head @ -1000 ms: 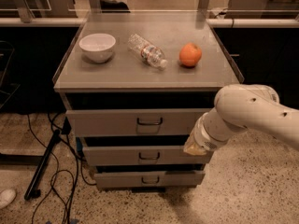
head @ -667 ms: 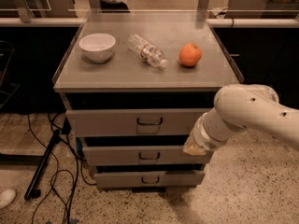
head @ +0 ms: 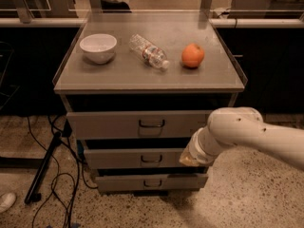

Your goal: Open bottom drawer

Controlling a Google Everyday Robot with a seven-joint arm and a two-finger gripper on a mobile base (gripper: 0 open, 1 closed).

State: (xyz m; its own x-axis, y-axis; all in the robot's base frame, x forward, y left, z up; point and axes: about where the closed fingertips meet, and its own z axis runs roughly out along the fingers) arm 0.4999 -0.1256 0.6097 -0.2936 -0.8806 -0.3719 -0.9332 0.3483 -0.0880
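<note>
Grey-fronted, the bottom drawer (head: 118,182) sits lowest beneath the table's (head: 118,75) front edge and appears shut, its small dark handle (head: 152,183) centred. The gripper (head: 188,157) hangs below the front-right corner, at the middle drawer's (head: 114,158) right end; whether it is released or clenched cannot be told. It likely needs to drop lower, shift left to the handle, then pull straight outward.
</note>
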